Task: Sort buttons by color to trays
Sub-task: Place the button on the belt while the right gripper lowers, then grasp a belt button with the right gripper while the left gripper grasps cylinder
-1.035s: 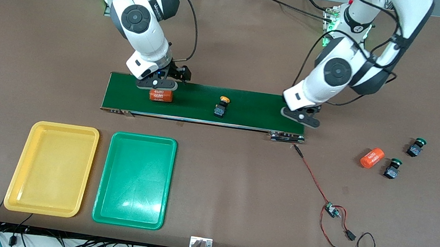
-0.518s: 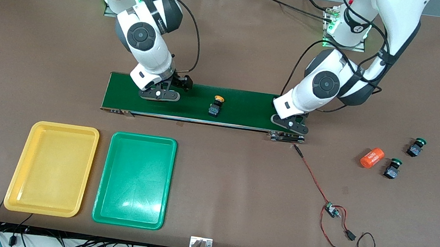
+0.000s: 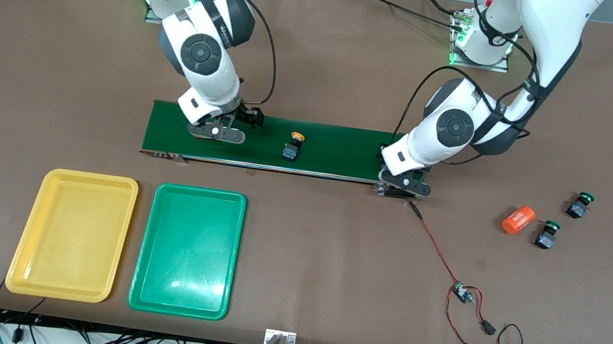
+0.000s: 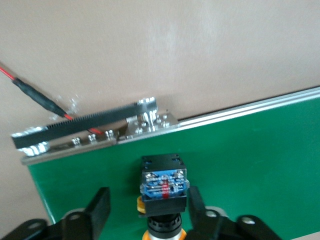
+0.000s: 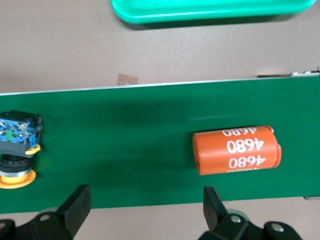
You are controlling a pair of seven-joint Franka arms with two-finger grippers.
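Hanging over the belt (image 3: 339, 147): left end effector (image 4: 148, 194) spread astride yellow button (image 4: 162, 182), right end effector (image 5: 145, 192) spread above orange cylinder (image 5: 235, 149).

Four buttons, each a black blocky body with a round mushroom cap. One yellow button (image 3: 293, 146) lies tipped on the green belt, about midway along it. A second yellow button (image 4: 164, 186) sits on the belt at the left arm's end, its blue-and-red labelled base showing. Two green buttons (image 3: 579, 204) (image 3: 547, 233) stand on the table toward the left arm's end, near each other. The yellow tray (image 3: 39, 273) and green tray (image 3: 151, 293) lie side by side, nearer the front camera than the belt, both empty.
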